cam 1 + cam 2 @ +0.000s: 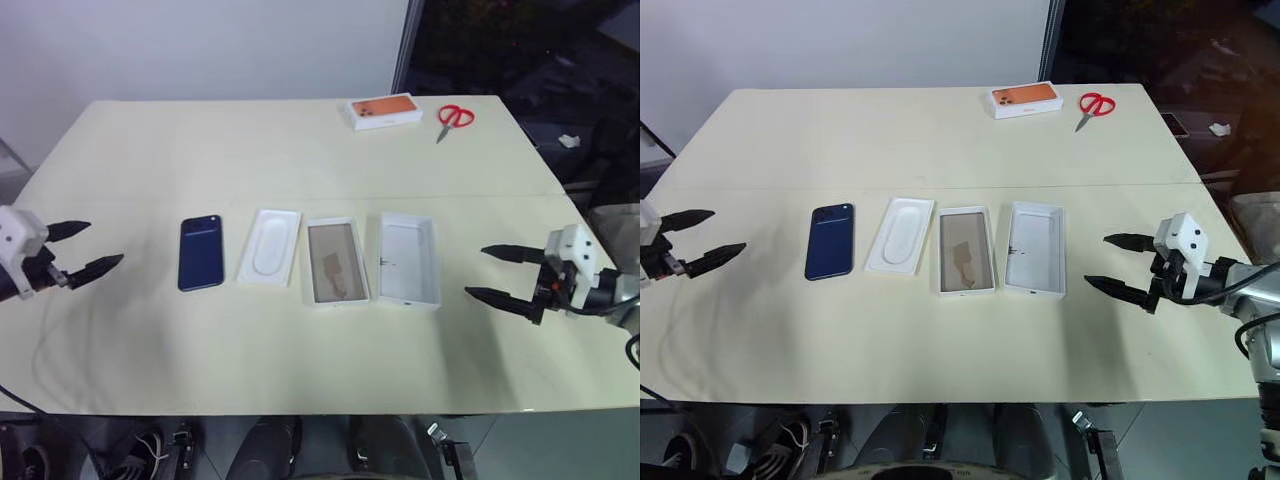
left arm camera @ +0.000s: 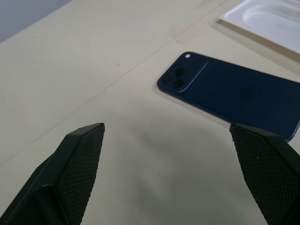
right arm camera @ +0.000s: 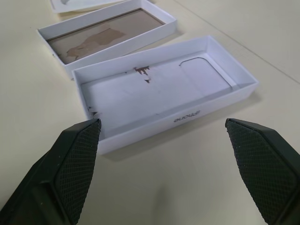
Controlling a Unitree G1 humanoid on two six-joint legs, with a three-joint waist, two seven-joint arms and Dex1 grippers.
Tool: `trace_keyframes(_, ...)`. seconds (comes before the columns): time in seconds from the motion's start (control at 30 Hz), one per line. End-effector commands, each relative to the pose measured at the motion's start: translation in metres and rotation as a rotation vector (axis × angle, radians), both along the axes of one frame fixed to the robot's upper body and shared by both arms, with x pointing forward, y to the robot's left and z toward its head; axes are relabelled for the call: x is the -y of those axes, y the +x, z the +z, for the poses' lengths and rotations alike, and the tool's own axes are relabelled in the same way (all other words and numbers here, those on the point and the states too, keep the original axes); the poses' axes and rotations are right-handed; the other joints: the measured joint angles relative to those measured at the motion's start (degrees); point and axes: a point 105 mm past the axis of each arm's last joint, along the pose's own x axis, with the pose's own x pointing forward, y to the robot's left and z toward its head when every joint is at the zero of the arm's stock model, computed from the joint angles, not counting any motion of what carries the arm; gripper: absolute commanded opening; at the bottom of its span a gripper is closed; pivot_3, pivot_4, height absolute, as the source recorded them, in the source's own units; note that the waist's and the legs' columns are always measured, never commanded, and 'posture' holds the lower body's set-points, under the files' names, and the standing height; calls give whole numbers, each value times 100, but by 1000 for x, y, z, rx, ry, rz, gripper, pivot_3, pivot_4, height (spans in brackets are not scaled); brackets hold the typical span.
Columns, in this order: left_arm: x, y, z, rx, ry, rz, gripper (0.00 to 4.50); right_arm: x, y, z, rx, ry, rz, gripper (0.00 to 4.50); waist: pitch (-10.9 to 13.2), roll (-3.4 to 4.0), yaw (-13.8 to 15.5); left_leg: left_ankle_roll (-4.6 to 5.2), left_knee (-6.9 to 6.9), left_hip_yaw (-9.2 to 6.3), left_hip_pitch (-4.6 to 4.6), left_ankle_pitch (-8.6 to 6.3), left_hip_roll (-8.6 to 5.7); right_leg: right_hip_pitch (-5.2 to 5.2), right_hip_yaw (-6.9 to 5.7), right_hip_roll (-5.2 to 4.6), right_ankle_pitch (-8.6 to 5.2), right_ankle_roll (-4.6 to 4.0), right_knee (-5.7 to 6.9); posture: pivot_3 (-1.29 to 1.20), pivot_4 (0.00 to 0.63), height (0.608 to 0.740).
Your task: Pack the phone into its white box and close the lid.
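The dark blue phone (image 1: 201, 252) lies flat on the table, camera side up, leftmost in a row of four items. To its right comes a thin white insert (image 1: 270, 246), then the white box (image 1: 336, 261) with its brownish floor, then the lid (image 1: 409, 258) lying inside up. My left gripper (image 1: 82, 250) hovers open at the table's left edge, pointing at the phone (image 2: 229, 91) from a short way off. My right gripper (image 1: 505, 272) hovers open to the right of the lid (image 3: 159, 89), apart from it. Neither holds anything.
A white box with an orange top (image 1: 384, 111) and red-handled scissors (image 1: 452, 120) lie at the far edge of the cream table (image 1: 300, 350). Bare tabletop stretches between the row and the near edge.
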Motion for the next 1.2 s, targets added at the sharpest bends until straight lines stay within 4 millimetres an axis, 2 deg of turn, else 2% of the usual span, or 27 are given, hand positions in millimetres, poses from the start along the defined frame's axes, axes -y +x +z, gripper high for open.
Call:
trace_keyframes(0.03,-8,0,18,72,27,33,4500,-2,4,9,43,6,6,4446,0,0,7,0,0,0,0,0,0,0,0,0,0,0,0,0,150,740)
trace_keyframes(0.53,7,9,26,123,-7,-7,4500,-11,15,12,50,-26,7,4446,0,0,8,0,0,3,0,0,0,0,2,0,0,0,0,0,150,740)
trace_keyframes(0.63,12,8,20,105,-29,-11,4500,-13,15,12,49,-31,15,4446,0,0,8,0,0,3,0,0,0,0,3,0,0,0,0,0,150,740)
trace_keyframes(0.8,22,4,3,-55,-49,-45,4500,-17,16,16,40,-22,27,4446,0,1,-1,0,-1,5,0,0,1,-2,5,0,0,0,2,0,150,740)
trace_keyframes(1.1,57,7,11,-153,-211,-82,4500,-24,15,16,54,-24,60,4446,1,1,11,1,0,5,-1,-1,0,-1,6,-1,0,0,0,0,150,740)
trace_keyframes(1.13,64,5,8,-182,-220,-100,4500,-26,14,15,54,-25,69,4446,1,1,11,1,0,5,-1,-1,0,-1,6,-1,0,0,0,0,150,740)
trace_keyframes(1.2,84,-9,-8,-286,-187,-177,4500,-29,14,16,59,-22,85,4446,2,8,-15,1,0,5,-1,-1,0,-2,6,-1,0,0,0,0,150,740)
